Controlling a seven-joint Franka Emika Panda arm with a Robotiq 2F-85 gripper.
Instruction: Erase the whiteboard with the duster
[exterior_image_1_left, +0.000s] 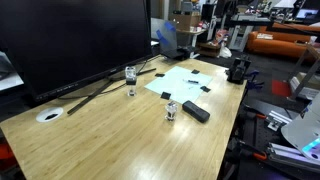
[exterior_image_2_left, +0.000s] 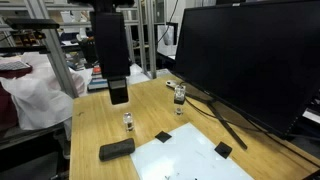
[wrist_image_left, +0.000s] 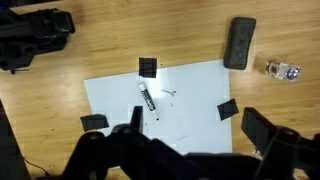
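A white whiteboard sheet (wrist_image_left: 180, 95) lies flat on the wooden table, held by small black tape patches at its corners, with faint marks and a marker pen (wrist_image_left: 147, 97) on it. It shows in both exterior views (exterior_image_1_left: 183, 80) (exterior_image_2_left: 195, 162). The duster, a dark grey block (wrist_image_left: 240, 42), lies on the table beside the sheet (exterior_image_1_left: 196, 111) (exterior_image_2_left: 116, 150). My gripper (wrist_image_left: 200, 135) hangs high above the sheet, open and empty, well away from the duster. In an exterior view the gripper (exterior_image_2_left: 118, 95) hangs above the table's near side.
Two small glass bottles stand near the sheet (exterior_image_1_left: 131, 78) (exterior_image_1_left: 171, 110); one shows in the wrist view (wrist_image_left: 285, 71). A large black monitor (exterior_image_2_left: 250, 60) stands along one table edge. A black clamp (wrist_image_left: 35, 40) sits at the table's corner. A white ring (exterior_image_1_left: 50, 115) lies farther off.
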